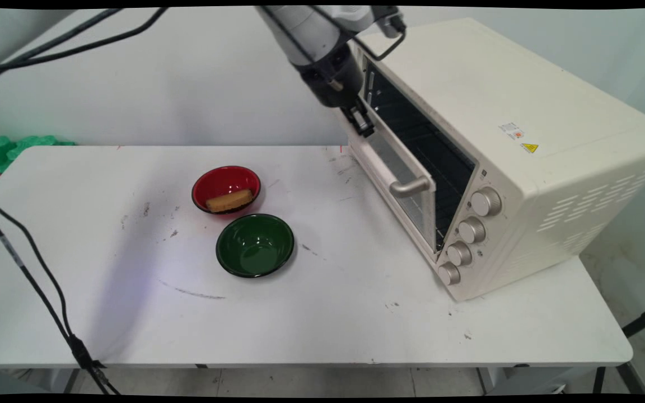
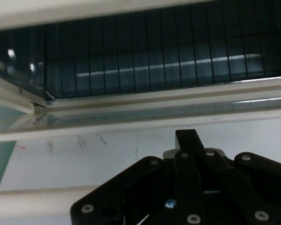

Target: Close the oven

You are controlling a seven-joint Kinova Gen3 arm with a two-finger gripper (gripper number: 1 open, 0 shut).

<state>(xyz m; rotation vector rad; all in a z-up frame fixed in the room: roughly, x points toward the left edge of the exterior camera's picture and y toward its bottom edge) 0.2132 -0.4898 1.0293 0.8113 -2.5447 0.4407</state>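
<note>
My gripper [image 1: 363,124] hangs at the far upper corner of the cream toaster oven's [image 1: 524,140] glass door [image 1: 398,168]. The door stands partly open, tilted outward, with its metal handle [image 1: 409,186] facing the table. The fingertips touch or nearly touch the door's top edge. In the hand view the gripper [image 2: 187,137] is shut with nothing between its fingers, and it points over the door's frame [image 2: 131,125] at the dark oven interior with its wire rack [image 2: 168,70].
A red bowl [image 1: 226,187] holding a tan piece of bread [image 1: 229,200] sits mid-table, with an empty green bowl [image 1: 255,244] just in front of it. Black cables [image 1: 37,280] hang at the left. Green foam [image 1: 3,148] lies at the far left.
</note>
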